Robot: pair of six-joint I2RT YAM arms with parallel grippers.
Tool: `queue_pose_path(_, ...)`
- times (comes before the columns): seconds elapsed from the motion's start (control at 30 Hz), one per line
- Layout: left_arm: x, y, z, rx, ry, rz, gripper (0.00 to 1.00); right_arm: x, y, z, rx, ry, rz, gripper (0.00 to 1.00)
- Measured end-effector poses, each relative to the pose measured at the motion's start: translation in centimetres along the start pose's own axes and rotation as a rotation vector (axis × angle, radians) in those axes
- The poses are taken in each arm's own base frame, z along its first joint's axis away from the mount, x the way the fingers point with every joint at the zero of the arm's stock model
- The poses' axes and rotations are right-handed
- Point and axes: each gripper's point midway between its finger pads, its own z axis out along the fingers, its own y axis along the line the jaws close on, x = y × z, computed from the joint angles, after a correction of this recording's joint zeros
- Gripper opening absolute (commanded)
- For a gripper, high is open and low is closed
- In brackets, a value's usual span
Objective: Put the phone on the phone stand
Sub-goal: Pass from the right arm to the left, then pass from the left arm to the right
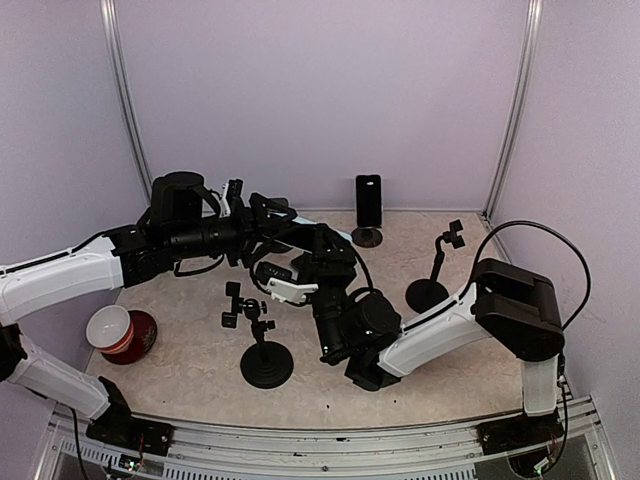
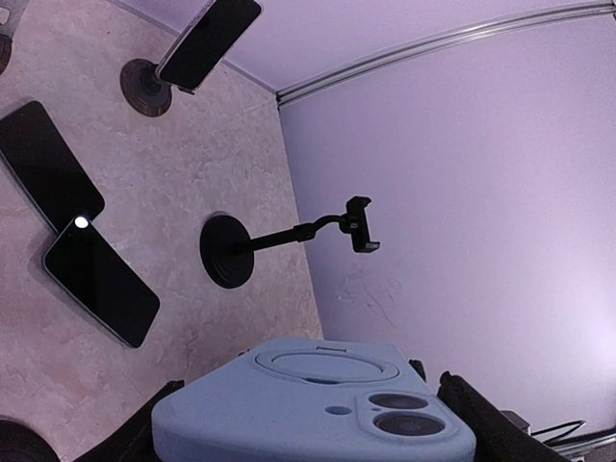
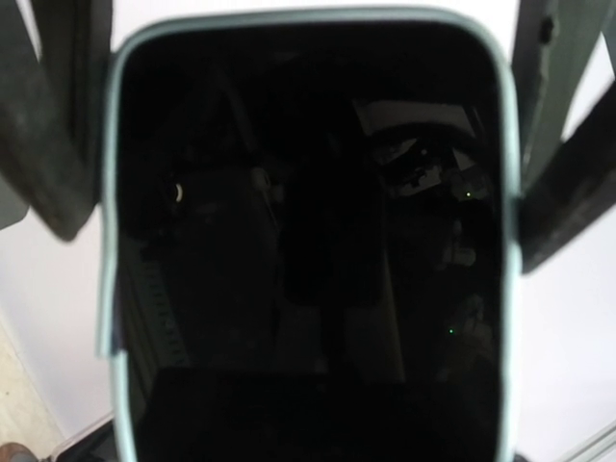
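The right pincer (image 3: 308,236) grasps the phone (image 3: 308,308) by its long edges, mid-air above the counter (image 1: 190,360). The left pincer (image 2: 308,428) straddles the phone's blue back. I cannot tell whether it grips.

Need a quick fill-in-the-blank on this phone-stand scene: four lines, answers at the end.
1. The outside of the cup near the left arm is ___.
2. In the left wrist view, ___ dark phones lie flat on the table.
3. The rear phone is mounted upright on a ___.
4. The near phone at the bottom of the left wrist view has a light ___ back.
Missing words: red; two; stand; blue.
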Motion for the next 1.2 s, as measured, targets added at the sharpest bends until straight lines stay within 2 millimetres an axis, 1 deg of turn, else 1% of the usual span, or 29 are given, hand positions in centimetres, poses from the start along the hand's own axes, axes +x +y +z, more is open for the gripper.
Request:
queue_pose_path(0.03, 0.0, 0.0, 0.0, 0.0, 0.001, 0.0, 0.44, 0.0, 0.0, 0.0, 0.0, -0.001, -0.001, 0.94)
queue_pose_path(0.07, 0.0, 0.0, 0.0, 0.001, 0.0, 0.0, 0.43, 0.0, 0.0, 0.0, 0.0, -0.001, 0.003, 0.99)
queue_pose_path(0.1, 0.0, 0.0, -0.1, 0.002, -0.001, 0.001, 0.43, -0.1, -0.1, 0.0, 0.002, -0.001, 0.006, 1.0)
queue_pose_path(0.3, -0.4, 0.2, -0.3, -0.008, -0.018, 0.017, 0.44, -0.2, -0.4, 0.0, 0.009, -0.004, 0.068, 1.0)
queue_pose_path(0.43, -0.9, -0.1, -0.9, -0.006, -0.037, 0.042, 0.44, 0.1, -0.8, -0.2, -0.009, -0.01, 0.182, 1.0)
queue_pose_path(0.5, -1.5, 0.1, -1.3, -0.018, -0.059, 0.054, 0.44, 0.4, -1.4, -0.4, -0.033, -0.012, 0.244, 1.0)
queue_pose_path(0.63, -3.3, 1.8, -1.9, -0.083, -0.116, 0.071, 0.44, 0.7, -3.6, -0.4, -0.067, -0.014, 0.399, 1.0)
queue_pose_path(0.73, -4.2, 2.9, -2.3, -0.134, -0.144, 0.086, 0.45, 0.9, -4.3, -0.6, -0.103, -0.012, 0.495, 1.0)
queue_pose_path(0.8, -4.6, 3.0, -2.5, -0.154, -0.156, 0.101, 0.45, 1.0, -4.1, -0.8, -0.14, -0.01, 0.544, 1.0)
queue_pose_path(0.9, -5.2, 2.7, -3.0, -0.17, -0.183, 0.131, 0.45, 1.5, -2.7, -1.6, -0.221, -0.001, 0.607, 1.0)
queue_pose_path(1.1, -6.7, 2.0, -4.2, -0.196, -0.233, 0.19, 0.42, 3.2, 1.2, -3.9, -0.388, 0.057, 0.699, 1.0)
queue_pose_path(1.13, -7.0, 1.9, -4.4, -0.2, -0.242, 0.2, 0.42, 3.7, 2.2, -4.5, -0.427, 0.079, 0.713, 1.0)
queue_pose_path(1.2, -7.5, 1.9, -4.7, -0.215, -0.257, 0.22, 0.42, 4.2, 3.2, -5.1, -0.461, 0.103, 0.725, 1.0)
